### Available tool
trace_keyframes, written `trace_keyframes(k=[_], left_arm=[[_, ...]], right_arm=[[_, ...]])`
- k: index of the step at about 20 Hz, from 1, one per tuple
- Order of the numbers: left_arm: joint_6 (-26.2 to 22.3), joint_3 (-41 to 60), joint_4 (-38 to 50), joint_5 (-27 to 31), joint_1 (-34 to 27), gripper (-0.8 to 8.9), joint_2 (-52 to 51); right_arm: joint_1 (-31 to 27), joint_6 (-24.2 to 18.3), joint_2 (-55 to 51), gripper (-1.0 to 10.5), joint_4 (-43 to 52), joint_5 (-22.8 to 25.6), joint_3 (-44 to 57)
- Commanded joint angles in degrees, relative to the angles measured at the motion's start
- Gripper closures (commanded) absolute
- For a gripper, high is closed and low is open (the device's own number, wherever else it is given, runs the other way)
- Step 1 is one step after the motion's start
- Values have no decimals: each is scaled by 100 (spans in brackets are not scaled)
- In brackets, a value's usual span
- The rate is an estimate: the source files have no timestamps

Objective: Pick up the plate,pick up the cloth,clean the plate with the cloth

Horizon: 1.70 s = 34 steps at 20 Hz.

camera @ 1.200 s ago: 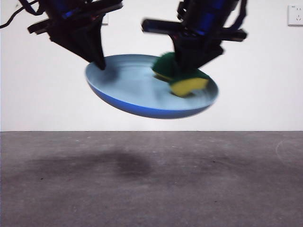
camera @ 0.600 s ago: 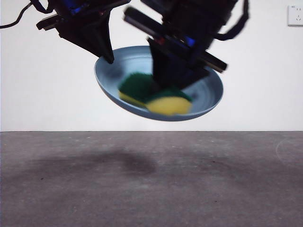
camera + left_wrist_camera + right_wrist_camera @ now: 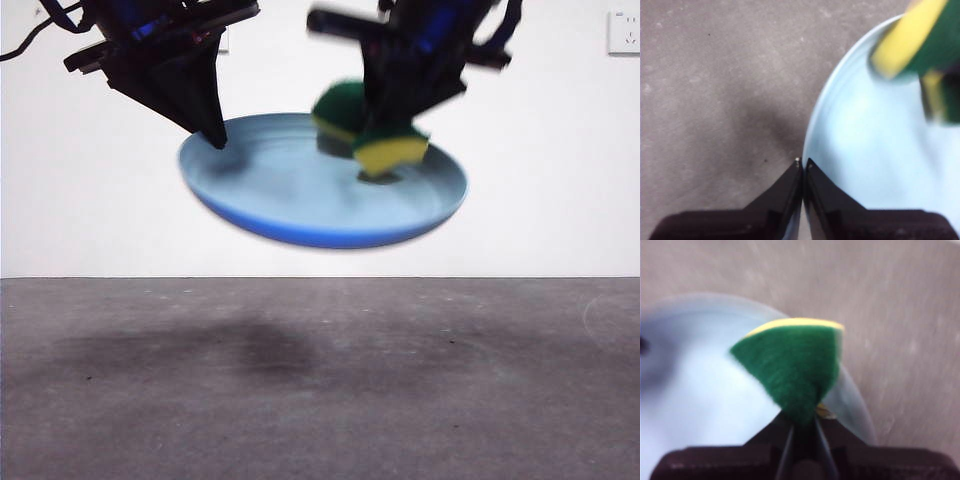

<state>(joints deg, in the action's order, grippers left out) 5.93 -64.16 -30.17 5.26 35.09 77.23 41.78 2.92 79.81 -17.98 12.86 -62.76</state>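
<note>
Two grippers work above the table. The left gripper point(image 3: 213, 135), jaws clamped on the plate point(image 3: 300, 195), has tilted its rim back to nearly level since half a second ago. The right gripper point(image 3: 385, 130), jaws pinching the sponge point(image 3: 375, 130), has lifted it off the centre toward the far rim, so the scrubbing looks midway. The plate is pale blue and matte.

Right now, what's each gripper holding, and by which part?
Left gripper is shut on the rim of the light-blue plate, holding it in the air. Right gripper pinches the sponge around its middle, over the plate.
</note>
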Motion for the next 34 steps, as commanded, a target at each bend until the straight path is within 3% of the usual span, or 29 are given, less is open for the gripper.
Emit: trace_keyframes(k=[1, 8, 16, 20, 27, 29, 32, 34], left_arm=[[-243, -7, 2, 96, -188, 822, 101], [-433, -7, 140, 61, -870, 822, 909], [-459, -7, 310, -212, -1276, 822, 1781], [-474, -7, 341, -382, -1379, 822, 2194], [-472, -7, 330, -48, -1504, 806, 2544], [-472, -7, 356, -72, -1537, 705, 2544], [-468, -7, 313, -63, -1587, 410, 2540], [-463, -7, 234, -70, -1596, 369, 2490]], right_arm=[[-20, -44, -525, 963, 11, 13, 33], [-22, -111, -2068, 963, -385, 136, 33], [-35, -256, -2474, 963, -1390, 1180, 33], [-109, -256, -2474, 963, -1797, 1169, 33], [-170, -236, -2463, 963, -2017, 1154, 33], [-192, -236, -2457, 963, -2017, 1152, 33], [-323, -188, -2361, 963, -2017, 1115, 33], [-470, -15, -2162, 963, -2017, 1082, 33]])
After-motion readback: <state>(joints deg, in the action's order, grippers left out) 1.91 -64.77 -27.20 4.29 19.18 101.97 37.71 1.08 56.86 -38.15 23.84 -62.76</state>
